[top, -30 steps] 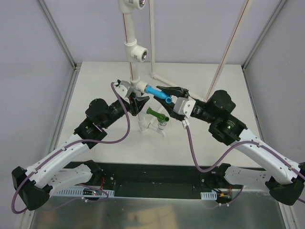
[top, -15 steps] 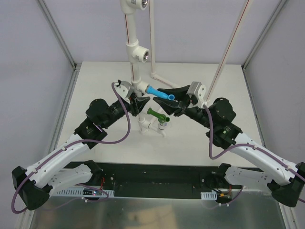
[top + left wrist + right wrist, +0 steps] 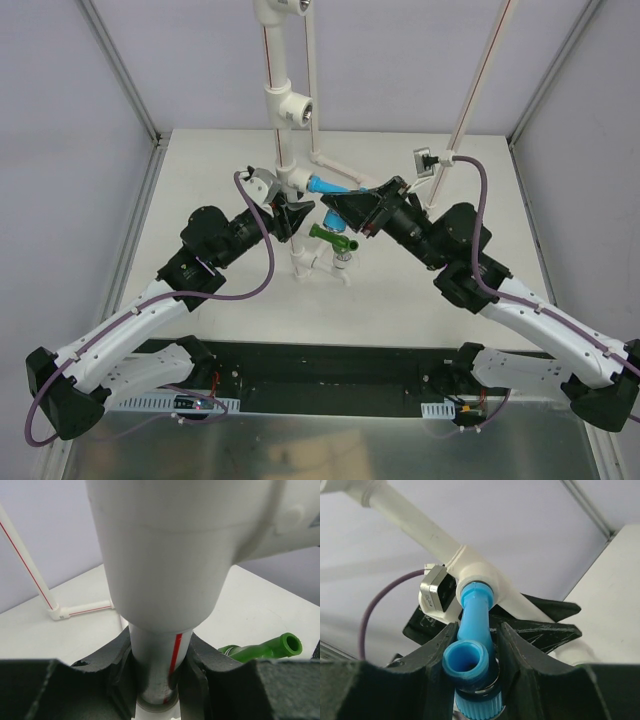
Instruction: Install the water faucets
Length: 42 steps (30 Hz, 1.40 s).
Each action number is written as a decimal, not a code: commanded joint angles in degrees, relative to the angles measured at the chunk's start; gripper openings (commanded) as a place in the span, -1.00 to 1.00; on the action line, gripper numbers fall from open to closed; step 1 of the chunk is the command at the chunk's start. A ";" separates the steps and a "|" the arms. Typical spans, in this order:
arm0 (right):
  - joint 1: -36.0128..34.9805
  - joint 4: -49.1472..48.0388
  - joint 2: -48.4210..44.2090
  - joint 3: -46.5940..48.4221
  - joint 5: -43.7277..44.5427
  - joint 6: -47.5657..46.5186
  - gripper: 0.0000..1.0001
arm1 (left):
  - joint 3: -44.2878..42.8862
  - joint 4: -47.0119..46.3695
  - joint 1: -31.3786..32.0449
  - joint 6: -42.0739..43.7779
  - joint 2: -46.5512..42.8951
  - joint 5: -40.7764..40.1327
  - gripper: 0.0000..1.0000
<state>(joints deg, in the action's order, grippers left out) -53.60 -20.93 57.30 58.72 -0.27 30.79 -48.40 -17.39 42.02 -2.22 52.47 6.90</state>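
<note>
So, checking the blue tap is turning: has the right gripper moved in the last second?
Yes. The right gripper, shut on the blue tap, has rolled: its camera swung up toward the back wall, away from the green tap.

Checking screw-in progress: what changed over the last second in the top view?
The right fingers, shut on the blue faucet, rolled with the wrist, its camera swinging from near side to far side; less blue shows. Unchanged: left fingers clamping the upright pipe, green faucet.
</note>
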 commanded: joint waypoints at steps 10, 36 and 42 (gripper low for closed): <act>1.84 16.00 0.53 8.34 14.69 45.47 -1.00 | -1.17 3.24 0.34 -6.92 -0.17 1.63 -1.00; 2.36 11.00 -15.11 1.04 26.74 -10.33 0.43 | -1.08 3.32 0.43 -6.66 -0.35 1.28 -1.00; 2.45 18.27 -14.75 5.53 5.76 -67.34 0.45 | -1.34 3.32 0.34 -6.75 -0.26 1.72 -1.00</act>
<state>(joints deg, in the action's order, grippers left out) -51.24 -6.52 42.76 60.51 19.46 8.69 -48.84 -16.38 42.02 -2.31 52.42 7.29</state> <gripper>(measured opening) 0.722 0.314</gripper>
